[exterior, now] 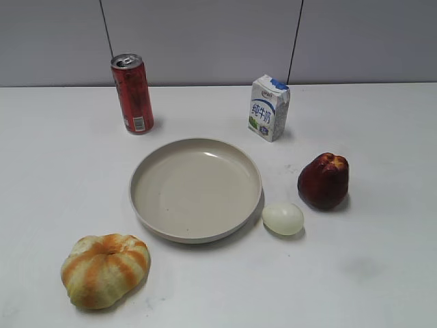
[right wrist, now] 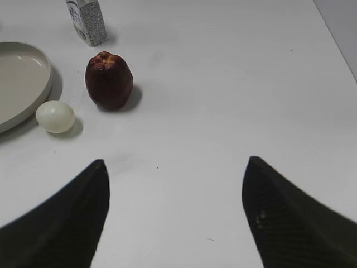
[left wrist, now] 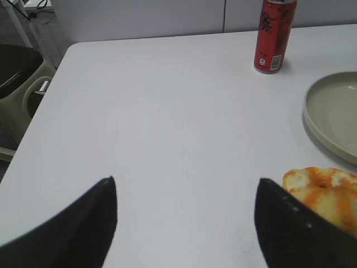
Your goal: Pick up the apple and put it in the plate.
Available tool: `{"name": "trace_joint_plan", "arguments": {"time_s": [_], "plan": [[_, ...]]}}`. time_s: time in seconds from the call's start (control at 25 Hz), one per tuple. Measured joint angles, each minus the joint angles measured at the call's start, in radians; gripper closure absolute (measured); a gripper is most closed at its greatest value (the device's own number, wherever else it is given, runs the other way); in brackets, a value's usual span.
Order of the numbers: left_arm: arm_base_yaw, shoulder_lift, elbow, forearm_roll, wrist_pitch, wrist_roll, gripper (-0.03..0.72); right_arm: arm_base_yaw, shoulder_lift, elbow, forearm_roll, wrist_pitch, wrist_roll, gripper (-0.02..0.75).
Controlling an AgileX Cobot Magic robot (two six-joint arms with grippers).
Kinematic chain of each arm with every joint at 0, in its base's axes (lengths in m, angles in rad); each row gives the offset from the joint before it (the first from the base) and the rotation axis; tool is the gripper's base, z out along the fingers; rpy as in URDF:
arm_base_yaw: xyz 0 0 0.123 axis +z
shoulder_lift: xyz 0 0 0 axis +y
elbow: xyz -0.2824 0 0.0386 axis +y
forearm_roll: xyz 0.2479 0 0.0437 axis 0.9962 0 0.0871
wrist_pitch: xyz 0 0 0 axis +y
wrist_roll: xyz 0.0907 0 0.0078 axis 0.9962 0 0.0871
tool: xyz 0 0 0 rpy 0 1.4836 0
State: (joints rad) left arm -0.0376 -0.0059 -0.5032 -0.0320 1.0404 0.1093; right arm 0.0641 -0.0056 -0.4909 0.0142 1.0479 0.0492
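A flat white table runs back to a pale grey panelled wall. In the exterior view, from left to right: a pumpkin-shaped bun with orange stripes sits at the near left; a tall red drinks can stands upright at the far left; a large round shallow beige plate with a raised rim lies in the centre, holding nothing; a small white and blue milk carton stands behind the plate's right side; a pale white egg rests just beside the plate's right rim; a dark red tapered apple with a yellow-orange patch on top stands upright on the table, right of the egg and clear of the plate.

Neither arm appears in the exterior view. Only the wrist views show the claws. The left gripper is released, its 2 dark fingers spread wide above bare table, the bun beside its right finger. This view also shows the table's left edge and a dark bin beyond it. The right gripper is likewise released, with the apple ahead and to its left.
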Motion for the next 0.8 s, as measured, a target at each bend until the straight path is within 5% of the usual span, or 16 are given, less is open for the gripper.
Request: {"name": "trace_joint_plan", "arguments": {"time_s": [0.6, 0.8], "plan": [[0.0, 0.0, 0.0, 0.0, 0.0, 0.0, 0.104, 0.0, 0.014, -0.013, 0.013, -0.024, -0.001, 0.146], [0.0, 0.0, 0.0, 0.0, 0.0, 0.0, 0.104, 0.0, 0.135, -0.023, 0.012, -0.323, -0.001, 0.146]]}}
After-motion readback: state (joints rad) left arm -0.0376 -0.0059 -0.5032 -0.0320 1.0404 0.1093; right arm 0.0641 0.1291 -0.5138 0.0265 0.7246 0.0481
